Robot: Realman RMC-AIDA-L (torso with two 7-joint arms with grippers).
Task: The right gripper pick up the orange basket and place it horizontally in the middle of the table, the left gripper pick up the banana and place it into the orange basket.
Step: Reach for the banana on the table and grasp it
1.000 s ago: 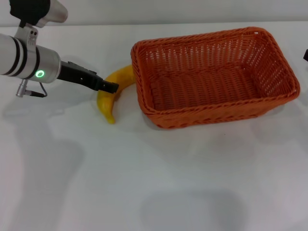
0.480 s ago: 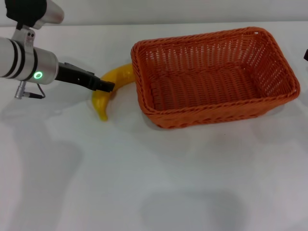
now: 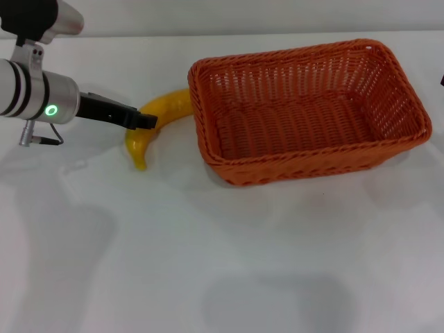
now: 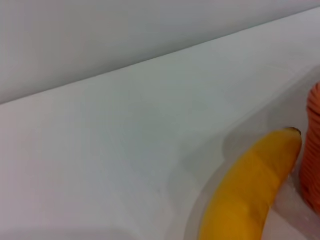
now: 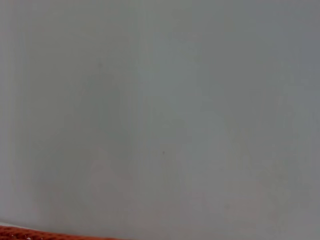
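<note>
The yellow banana [image 3: 164,111] lies curved just left of the orange basket [image 3: 312,166], its upper end close to the basket's left wall. My left gripper [image 3: 142,121] reaches in from the left and is closing on the banana's middle. The left wrist view shows the banana [image 4: 250,195] close up, with the basket's [image 4: 312,150] edge beside it. The basket stands lengthwise across the upper middle of the white table [image 3: 222,263], with nothing inside it. Only a dark sliver of the right gripper [image 3: 442,81] shows at the right edge, apart from the basket.
The right wrist view shows mostly a plain grey surface, with a strip of the basket's rim [image 5: 30,234] at its edge. Bare tabletop spreads in front of the basket and to the left, under the left arm.
My left gripper has drawn back to the left with the banana, and the banana's lower tip has swung left, away from the basket. The basket has not moved.
</note>
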